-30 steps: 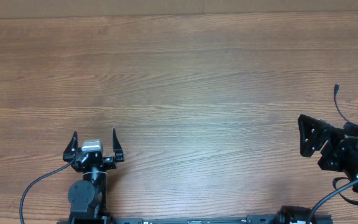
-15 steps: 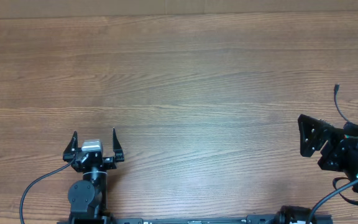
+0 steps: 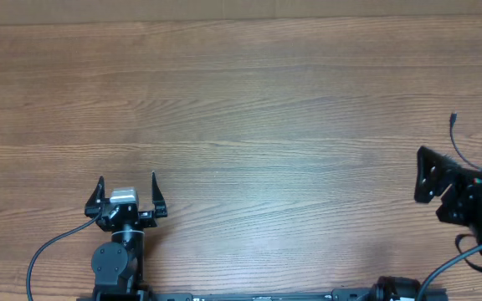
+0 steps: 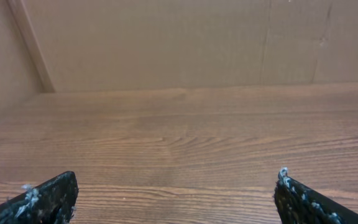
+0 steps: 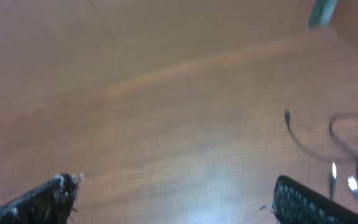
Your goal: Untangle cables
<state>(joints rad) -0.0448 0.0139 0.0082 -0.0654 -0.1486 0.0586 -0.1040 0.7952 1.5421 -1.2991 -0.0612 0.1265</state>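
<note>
**Right Arm Shifted Toward the Right Table Edge**

Compared with the frame half a second earlier, the right arm [image 3: 475, 209] sits farther right in the overhead view, closer to the right border. The left arm [image 3: 117, 259] and the cables [image 3: 457, 138] lie where they did.

**Edges and open room.** The table [image 3: 266, 109] is bare across its centre and left. Its far edge meets a tan panel [image 4: 166, 43]. All cords sit at the far right, just beside the right arm and well apart from the left arm.

**Grippers.**
- Left gripper [image 3: 126, 180]: jaws spread wide, nothing between them. It is well above the near-left part of the table and points toward the far edge.
- Right gripper [image 5: 176, 190]: jaws spread wide, nothing between them. Its wrist view is blurred.

**Materials and shapes.**
- Table: brown wood-grain surface, flat and matte.
- Cables: thin dark cords lying loose on the wood.
  - One cord curves from a small plug end [image 5: 287, 114].
  - A second forms an open loop [image 5: 353, 130] beside it.
  - Two small bright plug tips [image 5: 333, 169] show below the loop.
  - Whether the cords cross one another cannot be told from the blurred view.
- Fingers [image 4: 48, 199]: black, with pale flecks on the inner faces.
</note>
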